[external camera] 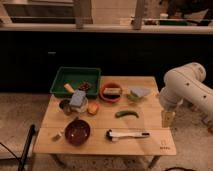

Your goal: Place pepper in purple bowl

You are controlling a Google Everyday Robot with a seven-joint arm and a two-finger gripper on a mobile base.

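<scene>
The small green pepper (126, 114) lies on the wooden table (155, 140), right of centre. The dark purple bowl (78, 131) stands near the front left, empty as far as I can see. My gripper (167, 118) hangs from the white arm (186, 89) at the table's right edge. It is to the right of the pepper, apart from it and far from the bowl.
A white-handled utensil (127, 134) lies in front of the pepper. An orange bowl (110, 92), a green tray (76, 80), an orange-red fruit (93, 108), a grey block (77, 99) on a can, and a pale wedge (138, 93) fill the back half. A dark counter stands behind.
</scene>
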